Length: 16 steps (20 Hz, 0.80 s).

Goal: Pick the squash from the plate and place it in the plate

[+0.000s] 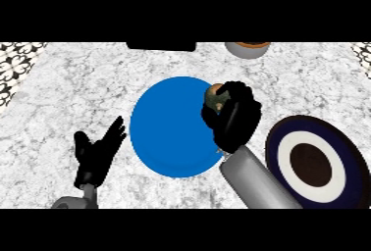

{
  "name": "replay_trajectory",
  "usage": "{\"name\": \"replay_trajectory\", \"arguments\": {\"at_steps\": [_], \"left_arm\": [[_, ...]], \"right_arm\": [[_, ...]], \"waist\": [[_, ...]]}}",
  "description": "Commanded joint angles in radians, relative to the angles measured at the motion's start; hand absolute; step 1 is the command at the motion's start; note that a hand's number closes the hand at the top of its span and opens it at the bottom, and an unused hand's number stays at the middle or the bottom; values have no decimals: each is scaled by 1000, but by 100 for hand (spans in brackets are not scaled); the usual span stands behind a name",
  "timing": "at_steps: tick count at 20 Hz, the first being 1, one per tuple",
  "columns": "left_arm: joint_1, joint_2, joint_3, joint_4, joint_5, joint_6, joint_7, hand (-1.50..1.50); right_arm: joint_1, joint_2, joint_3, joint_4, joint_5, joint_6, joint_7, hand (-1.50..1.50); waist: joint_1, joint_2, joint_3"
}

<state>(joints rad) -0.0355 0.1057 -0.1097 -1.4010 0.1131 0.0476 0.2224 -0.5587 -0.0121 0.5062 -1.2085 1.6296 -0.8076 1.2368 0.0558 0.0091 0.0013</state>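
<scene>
Where the right hand's [233,120] fingers [238,91] curl, the squash [214,97] sits half-hidden inside.

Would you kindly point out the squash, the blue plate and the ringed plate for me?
squash [214,95], head view, on its exposed brownish top.
blue plate [167,127], head view, on its bare middle.
ringed plate [310,137], head view, on the white ring's upper part.
</scene>
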Motion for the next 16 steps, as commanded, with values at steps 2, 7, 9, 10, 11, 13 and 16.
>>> {"name": "replay_trajectory", "arguments": {"at_steps": [2, 7, 9, 10, 11, 13, 16], "left_arm": [[-18, 1, 2, -14, 0, 3, 20, 0], [9, -6, -27, -44, -4, -16, 15, 0], [-33, -24, -20, 9, -18, 6, 3, 0], [-32, -13, -16, -1, -9, -10, 0, 0], [27, -5, -13, 0, -5, -19, -25, 0], [26, -37, -45, 20, -31, 1, -32, 0], [-17, -23, 3, 54, -14, 3, -43, 0]], "right_arm": [[13, 12, -64, 106, -198, 35, 180, -150], [-36, 12, -27, 306, -450, -136, 55, -150], [-130, 12, -6, 356, -542, -169, 5, -150], [-93, 12, 18, 375, -572, -268, -52, -150], [-72, 12, -1, 365, -588, -337, -115, -150], [-120, 12, 9, 374, -623, -404, -163, -150], [-99, 12, 17, 352, -624, -551, -220, -150]], "waist": [[6, 7, 1], [38, 12, 2], [24, 12, 1], [28, 14, 2], [20, 11, 2], [20, 12, 2], [0, 11, 1]]}}
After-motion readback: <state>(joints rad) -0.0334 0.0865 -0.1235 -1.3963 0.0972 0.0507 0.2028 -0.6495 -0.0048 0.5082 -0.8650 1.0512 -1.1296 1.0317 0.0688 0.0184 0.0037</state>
